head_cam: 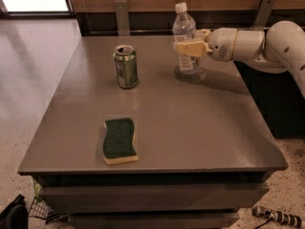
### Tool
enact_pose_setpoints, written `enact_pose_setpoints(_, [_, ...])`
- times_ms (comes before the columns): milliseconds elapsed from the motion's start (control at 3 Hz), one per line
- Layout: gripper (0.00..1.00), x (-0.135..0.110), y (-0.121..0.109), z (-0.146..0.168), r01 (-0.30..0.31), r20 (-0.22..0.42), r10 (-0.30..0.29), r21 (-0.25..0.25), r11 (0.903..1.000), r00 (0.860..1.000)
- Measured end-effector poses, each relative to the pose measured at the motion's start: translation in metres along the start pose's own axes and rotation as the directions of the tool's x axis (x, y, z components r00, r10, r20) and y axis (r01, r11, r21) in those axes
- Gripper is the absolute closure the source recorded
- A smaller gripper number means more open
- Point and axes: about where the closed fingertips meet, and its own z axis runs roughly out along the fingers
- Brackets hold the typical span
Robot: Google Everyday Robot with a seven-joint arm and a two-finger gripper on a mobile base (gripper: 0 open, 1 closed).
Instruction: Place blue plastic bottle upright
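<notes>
The blue plastic bottle (184,28) is clear with a white cap and a white label. It stands upright at the back of the grey table (190,128), with its base on or just above the surface. My gripper (189,43) reaches in from the right and is shut around the bottle's middle. One cream finger (188,48) crosses in front of the label, and the other shows behind the bottle. The white arm (257,44) stretches off to the right edge.
A green drink can (126,67) stands upright left of the bottle. A green and yellow sponge (119,140) lies near the table's front edge. A wooden wall with metal brackets runs behind the table. A dark cabinet stands to the right.
</notes>
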Motion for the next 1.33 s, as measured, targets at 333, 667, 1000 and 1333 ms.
enact_pose_setpoints(333, [1.00, 0.020, -0.010, -0.008, -0.017, 0.035, 0.016, 0.034, 0.9993, 0.999])
enact_pose_setpoints(667, [1.00, 0.033, -0.015, -0.015, -0.034, 0.055, 0.031, 0.057, 0.9978, 0.998])
enact_pose_setpoints(1000, [0.84, 0.030, -0.015, -0.016, -0.034, 0.055, 0.031, 0.057, 0.9978, 0.998])
enact_pose_setpoints(1333, [0.53, 0.030, -0.015, -0.016, -0.034, 0.055, 0.031, 0.057, 0.9978, 0.998])
